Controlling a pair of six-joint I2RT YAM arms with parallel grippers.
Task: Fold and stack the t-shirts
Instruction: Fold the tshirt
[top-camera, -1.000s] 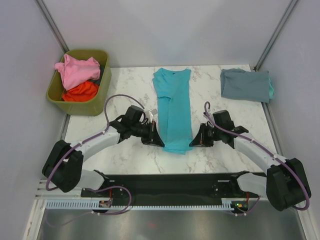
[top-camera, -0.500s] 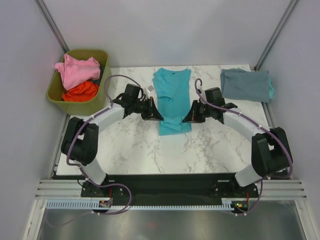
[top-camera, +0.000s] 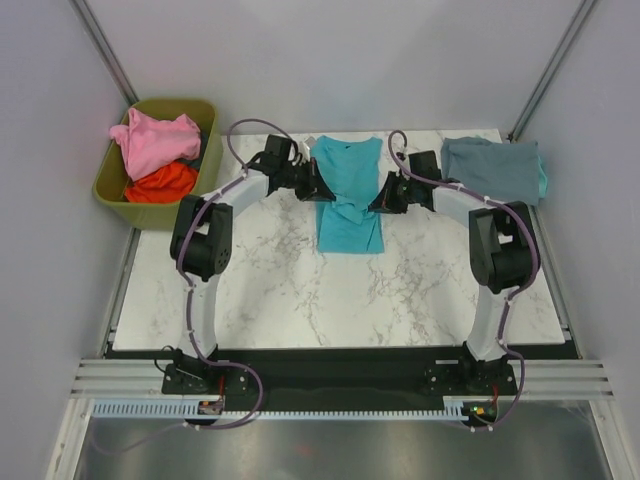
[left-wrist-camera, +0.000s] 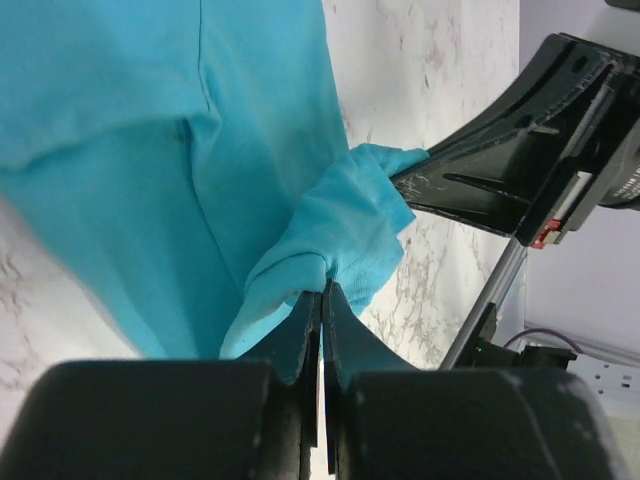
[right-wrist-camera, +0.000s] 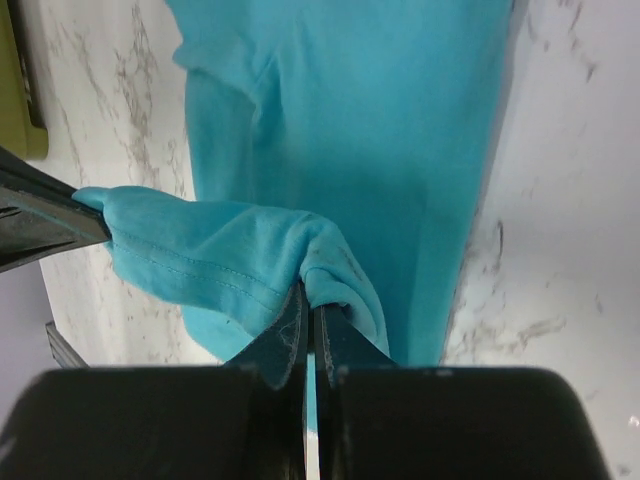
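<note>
The bright teal t-shirt (top-camera: 347, 215) lies lengthwise at the back middle of the marble table (top-camera: 280, 290), its near end folded up over the rest. My left gripper (top-camera: 324, 192) is shut on the left corner of the lifted hem (left-wrist-camera: 340, 225). My right gripper (top-camera: 374, 205) is shut on the right corner (right-wrist-camera: 330, 250). Both hold the hem a little above the shirt's middle (right-wrist-camera: 380, 120), the cloth stretched between them. The grey-blue t-shirt (top-camera: 492, 168) lies folded at the back right. The pink t-shirt (top-camera: 155, 140) and the orange-red t-shirt (top-camera: 160, 183) lie in the bin.
The olive-green bin (top-camera: 150, 208) stands off the table's back left corner; its edge shows in the right wrist view (right-wrist-camera: 20, 90). The right arm's gripper body (left-wrist-camera: 520, 160) shows in the left wrist view. Grey walls close in on both sides.
Both grippers have carried the teal shirt's near hem away from me toward the collar, folding the shirt over itself. Both arms now reach far back.
</note>
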